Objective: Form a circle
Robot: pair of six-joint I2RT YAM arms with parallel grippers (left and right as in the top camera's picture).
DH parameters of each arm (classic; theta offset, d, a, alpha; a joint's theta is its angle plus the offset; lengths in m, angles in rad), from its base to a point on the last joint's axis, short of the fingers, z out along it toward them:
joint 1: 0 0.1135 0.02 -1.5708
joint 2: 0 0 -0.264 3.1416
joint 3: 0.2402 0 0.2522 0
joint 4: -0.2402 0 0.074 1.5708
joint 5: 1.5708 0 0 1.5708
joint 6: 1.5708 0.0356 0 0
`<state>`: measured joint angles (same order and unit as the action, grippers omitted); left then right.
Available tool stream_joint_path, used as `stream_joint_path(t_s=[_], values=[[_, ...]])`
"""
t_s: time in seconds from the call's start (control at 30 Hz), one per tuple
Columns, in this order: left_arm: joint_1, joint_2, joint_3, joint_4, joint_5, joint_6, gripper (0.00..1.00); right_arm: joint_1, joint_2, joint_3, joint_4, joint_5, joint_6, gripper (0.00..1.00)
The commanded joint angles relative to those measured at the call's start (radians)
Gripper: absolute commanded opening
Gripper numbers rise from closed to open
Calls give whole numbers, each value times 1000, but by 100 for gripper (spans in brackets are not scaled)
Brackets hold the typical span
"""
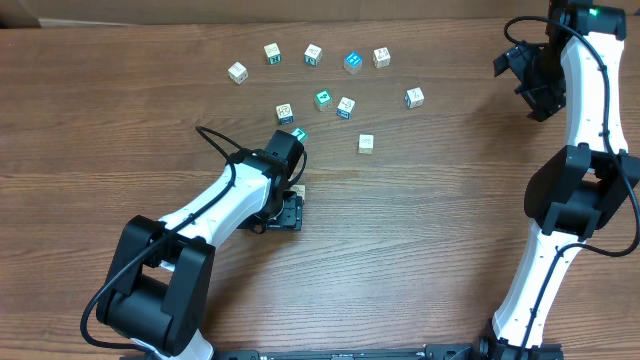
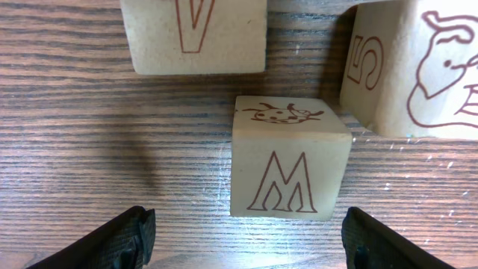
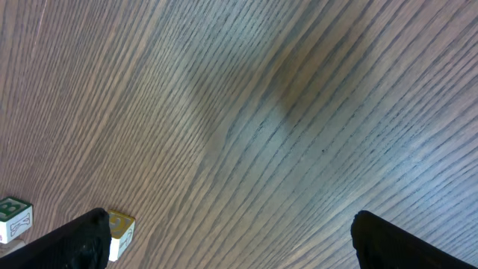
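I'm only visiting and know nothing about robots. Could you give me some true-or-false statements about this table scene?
1. The left gripper is open and holds nothing. True.
2. The M cube is stacked on another cube. False: it sits directly on the table.
3. The right gripper is clamped on a cube. False: it is open over bare wood.
4. One scattered cube shows a teal face. True.
5. The M cube has a spotted bug drawn on its top. True.
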<state>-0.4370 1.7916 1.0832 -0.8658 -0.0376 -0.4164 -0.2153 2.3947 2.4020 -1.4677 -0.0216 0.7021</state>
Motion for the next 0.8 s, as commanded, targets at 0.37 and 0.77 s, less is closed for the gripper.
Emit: stream_joint_path(t_s=[0.37,0.77], values=[[-2,0,-11,-2,5,2,77,-2,-27,17,1,2,-3,100],[-2,0,-11,-10,5,2,77,-2,-27,17,1,2,-3,100]])
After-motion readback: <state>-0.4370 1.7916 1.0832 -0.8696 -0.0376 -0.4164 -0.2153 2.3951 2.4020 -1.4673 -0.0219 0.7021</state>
